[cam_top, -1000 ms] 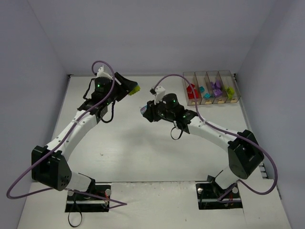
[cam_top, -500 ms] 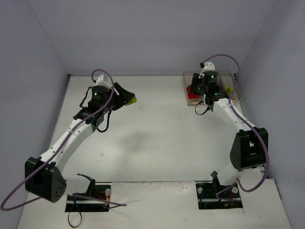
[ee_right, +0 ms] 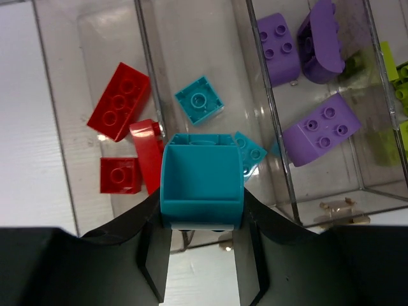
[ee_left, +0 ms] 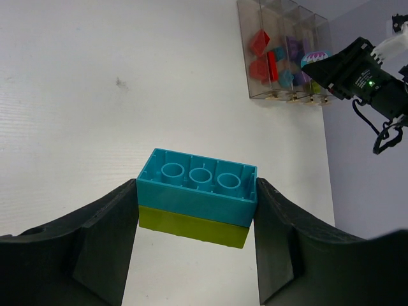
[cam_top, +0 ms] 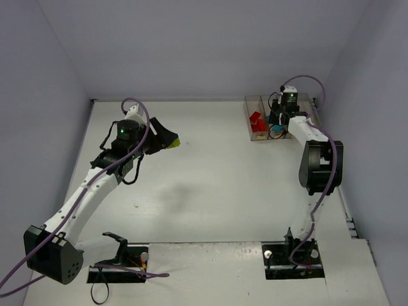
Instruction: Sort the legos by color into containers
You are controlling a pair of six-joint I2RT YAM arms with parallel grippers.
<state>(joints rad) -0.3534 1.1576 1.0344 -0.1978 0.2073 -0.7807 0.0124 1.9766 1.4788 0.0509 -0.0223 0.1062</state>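
The right pincer (ee_right: 202,220) is clamped on a teal brick (ee_right: 201,182), one finger on each side and a smooth side facing the wrist camera. Straight beneath that brick lies the teal bin (ee_right: 191,44), second in the row of bins (cam_top: 250,105). Its long axis runs away from the pincer, and two loose teal bricks (ee_right: 199,100) already rest on its floor. The held brick hangs over the bin's near end, close to the wall shared with the red bin (ee_right: 83,57). To my eye it is just inside the teal side, so the drop depends on that small margin; a nudge toward the bin's far end would make it safer.

The left pincer (ee_left: 196,213) grips a two-brick stack (ee_left: 197,191), teal above lime, by its short ends, so the long axis spans the jaws. It hangs above the desk (ee_left: 76,127), well apart from the bins, which lie to its far right. The right arm is plainly the nearer one. Being two colours, the stack probably has to be pulled apart before either half can be binned.
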